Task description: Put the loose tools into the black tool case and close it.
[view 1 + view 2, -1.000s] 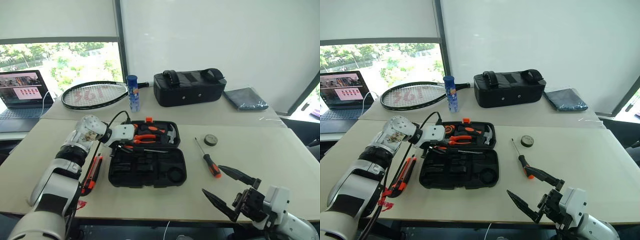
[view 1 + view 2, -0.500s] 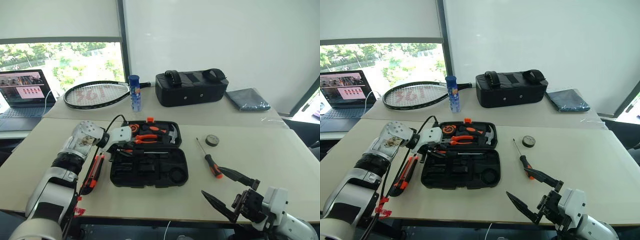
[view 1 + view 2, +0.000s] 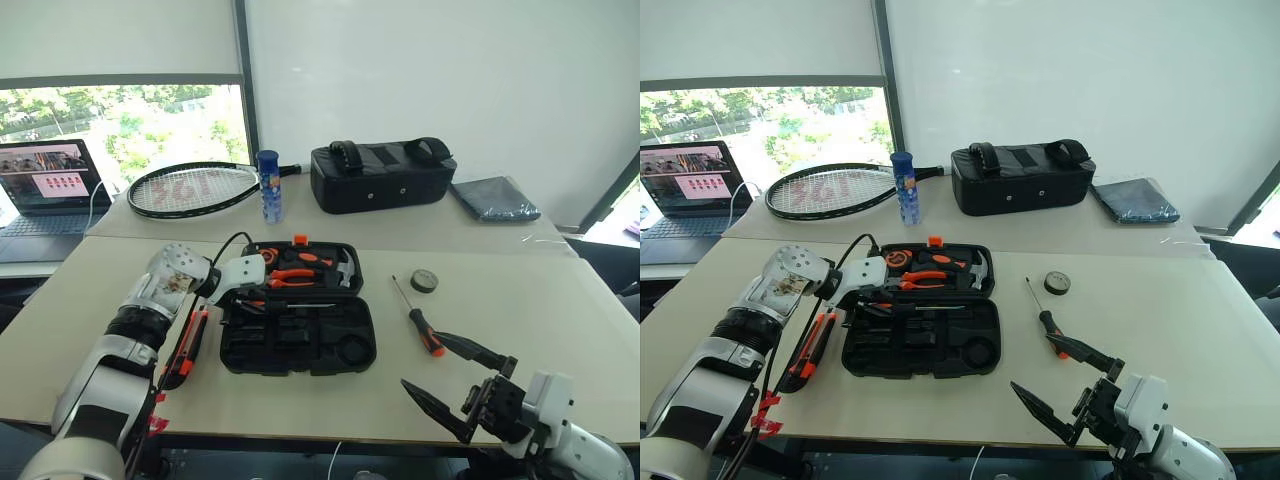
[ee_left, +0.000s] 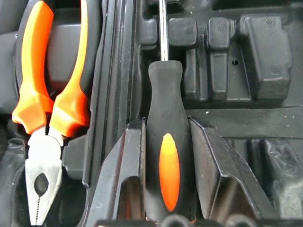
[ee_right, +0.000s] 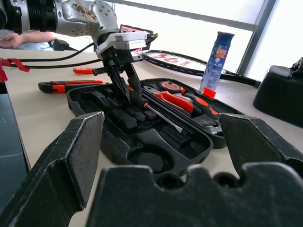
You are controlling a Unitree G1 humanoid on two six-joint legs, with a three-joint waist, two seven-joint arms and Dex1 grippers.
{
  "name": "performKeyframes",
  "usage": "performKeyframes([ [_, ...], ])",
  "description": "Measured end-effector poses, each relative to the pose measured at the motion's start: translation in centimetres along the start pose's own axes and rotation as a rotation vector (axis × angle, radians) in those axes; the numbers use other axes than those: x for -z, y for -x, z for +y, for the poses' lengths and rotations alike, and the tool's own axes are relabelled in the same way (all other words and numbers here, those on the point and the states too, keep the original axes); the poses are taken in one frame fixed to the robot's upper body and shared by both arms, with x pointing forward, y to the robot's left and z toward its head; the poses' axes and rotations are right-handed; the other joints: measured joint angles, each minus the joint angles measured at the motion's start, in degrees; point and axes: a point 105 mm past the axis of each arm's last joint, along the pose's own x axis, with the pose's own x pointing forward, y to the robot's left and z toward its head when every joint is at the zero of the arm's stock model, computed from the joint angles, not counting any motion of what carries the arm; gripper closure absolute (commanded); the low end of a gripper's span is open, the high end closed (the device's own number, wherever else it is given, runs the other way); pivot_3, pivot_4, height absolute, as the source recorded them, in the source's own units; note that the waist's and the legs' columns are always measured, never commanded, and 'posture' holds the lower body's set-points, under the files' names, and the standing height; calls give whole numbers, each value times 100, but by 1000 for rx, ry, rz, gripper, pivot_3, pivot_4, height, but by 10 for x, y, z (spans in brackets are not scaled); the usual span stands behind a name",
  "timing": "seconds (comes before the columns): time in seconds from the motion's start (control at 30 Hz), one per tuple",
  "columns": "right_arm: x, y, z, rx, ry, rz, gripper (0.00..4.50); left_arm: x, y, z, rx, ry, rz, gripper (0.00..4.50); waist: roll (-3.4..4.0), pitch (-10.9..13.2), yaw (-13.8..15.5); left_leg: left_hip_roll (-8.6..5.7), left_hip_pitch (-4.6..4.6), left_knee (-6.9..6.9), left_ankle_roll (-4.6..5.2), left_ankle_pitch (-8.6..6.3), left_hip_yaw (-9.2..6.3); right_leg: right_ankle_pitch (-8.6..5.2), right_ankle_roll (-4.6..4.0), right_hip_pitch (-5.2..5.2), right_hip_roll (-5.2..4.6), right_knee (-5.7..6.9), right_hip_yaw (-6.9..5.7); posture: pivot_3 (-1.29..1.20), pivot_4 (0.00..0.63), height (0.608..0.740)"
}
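While the flat black plastic tool case (image 3: 297,320) lies open near the middle of the pale table (image 3: 520,350), the left gripper (image 3: 243,298) reaches down over the case's left side by the hinge, its two black fingers clamped on the black-and-orange handle of a screwdriver (image 3: 910,307) whose thin steel shaft lies along the hinge line. Orange-handled pliers (image 3: 295,276) and a hammer (image 3: 343,267) sit in the lid's moulded slots. A long orange-and-black utility knife (image 3: 189,346) lies on the table just beside the case's left edge, toward the table's near-left corner. A second orange-and-black-handled screwdriver (image 3: 418,320) lies to the right of the case, and a small black tape roll (image 3: 424,280) sits beyond it toward the far edge. The right gripper (image 3: 455,378) hovers over the near edge of the table, well apart from the case, its pointed fingers spread wide and empty. In the left wrist view, the matte rubbery handle (image 4: 166,156) with its oval orange inlay sits squeezed between both fingers (image 4: 120,179), above the ribbed black tool slots; the pliers' glossy orange grips and grey steel nose lie in the neighbouring half. In the right wrist view, the right gripper's broad black fingers (image 5: 71,161) stand far apart, framing the open case, with the left gripper pressing the screwdriver down into its near half, and a blue cylindrical bottle (image 5: 215,59) standing beyond it.
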Motion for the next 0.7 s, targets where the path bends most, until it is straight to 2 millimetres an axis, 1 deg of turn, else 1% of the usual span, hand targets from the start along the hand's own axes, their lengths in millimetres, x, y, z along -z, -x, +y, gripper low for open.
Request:
performKeyframes([
  [0.07,0,0,0,1,1,-1,0,0,-1,0,-3,-6,6,3616,0,0,3,0,0,0,0,0,0,0,0,1,0,0,0,0,150,740],
  [0.1,0,0,0,2,2,-1,0,0,-2,0,-3,-5,5,3118,0,0,5,0,0,0,0,0,0,0,0,1,0,0,0,0,150,740],
  [0.13,1,0,0,2,2,-1,0,0,-2,0,-3,-4,3,3118,0,0,8,0,1,1,0,0,0,0,0,2,0,0,0,0,150,740],
  [0.17,0,0,0,2,3,-1,0,0,-3,1,-6,-2,1,2577,0,0,16,0,1,2,0,0,0,0,0,3,-1,0,0,0,150,740],
  [0.2,0,0,0,2,5,-2,0,0,-4,0,0,-1,1,2371,0,0,23,0,1,2,0,0,0,0,0,3,0,0,0,0,150,740],
  [0.3,1,0,0,1,6,-1,0,-4,-7,-4,25,-5,-34,1329,1,1,65,0,1,7,0,0,0,0,0,4,0,1,-1,0,150,740],
  [0.37,1,0,0,-1,7,1,0,-10,-5,-4,24,-19,-78,1329,1,2,92,0,-1,12,0,0,-1,0,0,4,0,1,-3,0,150,740],
  [0.57,2,-1,2,-5,2,2,0,-38,19,7,-38,-56,-250,1329,2,2,110,1,-2,15,0,0,-1,0,0,5,0,1,-3,0,150,740],
  [0.63,3,-1,2,-6,-2,2,0,-42,26,12,-64,-61,-269,1835,2,1,111,0,-1,15,0,0,-1,0,0,5,0,1,-2,0,150,740],
  [0.67,3,-1,2,-6,-3,2,0,-41,26,13,-75,-63,-267,1988,3,1,108,0,1,15,0,0,-1,0,0,7,0,1,-2,0,150,740],
  [0.7,3,-1,2,-7,-4,3,0,-40,26,14,-86,-71,-261,2480,3,2,104,0,1,15,0,0,-1,0,0,7,0,1,-2,0,150,740],
])
